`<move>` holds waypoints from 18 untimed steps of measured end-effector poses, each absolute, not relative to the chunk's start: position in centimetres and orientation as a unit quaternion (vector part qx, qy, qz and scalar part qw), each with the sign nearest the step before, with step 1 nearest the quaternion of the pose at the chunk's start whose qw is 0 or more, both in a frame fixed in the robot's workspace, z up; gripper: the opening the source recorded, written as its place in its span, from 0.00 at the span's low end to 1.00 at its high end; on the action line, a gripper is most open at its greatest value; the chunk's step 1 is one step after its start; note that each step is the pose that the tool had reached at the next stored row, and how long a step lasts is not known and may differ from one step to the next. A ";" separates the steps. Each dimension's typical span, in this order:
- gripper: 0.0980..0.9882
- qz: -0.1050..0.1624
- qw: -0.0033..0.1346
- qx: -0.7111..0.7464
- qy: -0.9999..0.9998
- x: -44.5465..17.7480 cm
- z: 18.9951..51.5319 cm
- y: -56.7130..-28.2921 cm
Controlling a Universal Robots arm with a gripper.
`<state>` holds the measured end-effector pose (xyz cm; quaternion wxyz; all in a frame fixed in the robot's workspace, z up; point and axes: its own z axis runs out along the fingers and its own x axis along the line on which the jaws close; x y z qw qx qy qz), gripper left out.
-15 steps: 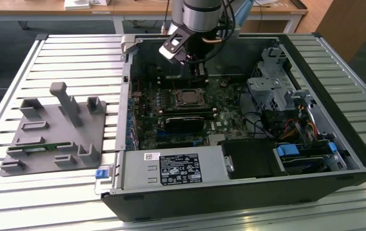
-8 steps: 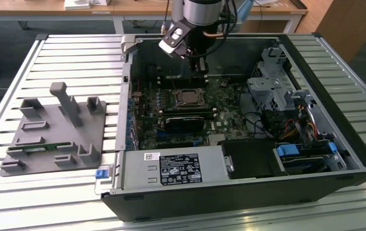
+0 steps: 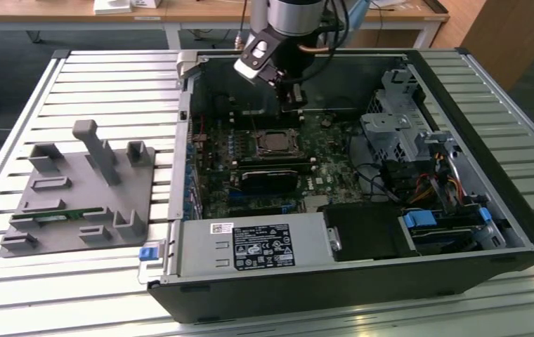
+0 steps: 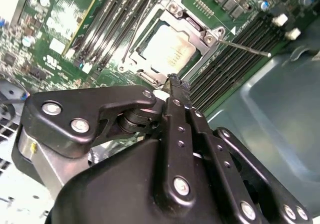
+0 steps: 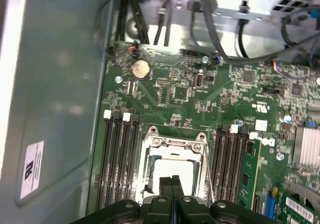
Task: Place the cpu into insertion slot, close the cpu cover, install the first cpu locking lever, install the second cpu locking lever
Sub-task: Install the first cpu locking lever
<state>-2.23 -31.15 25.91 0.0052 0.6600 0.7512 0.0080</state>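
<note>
The gripper (image 4: 175,83), fingers pinched together on nothing, hangs over the cpu (image 4: 167,47). That lies in the insertion slot (image 3: 275,142) with the cpu cover (image 4: 195,33) down around it.

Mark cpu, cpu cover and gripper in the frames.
cpu (image 4: 169,47), second wrist view, middle of its pale face.
cpu cover (image 5: 176,153), first wrist view, silver frame bar beside the cpu.
gripper (image 5: 172,180), first wrist view, between the fingertips.

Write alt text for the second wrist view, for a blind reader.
The black gripper, shut, points at the cpu lying in its socket on a green board, framed by the silver cover. A thin metal lever juts from the socket's corner across the memory slots.
</note>
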 end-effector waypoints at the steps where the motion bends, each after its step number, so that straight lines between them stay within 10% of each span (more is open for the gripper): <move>1: 0.01 0.008 0.005 0.653 0.757 -2.2 25.9 -31.2; 18: 0.01 0.009 0.004 0.542 0.841 -2.2 25.9 -31.2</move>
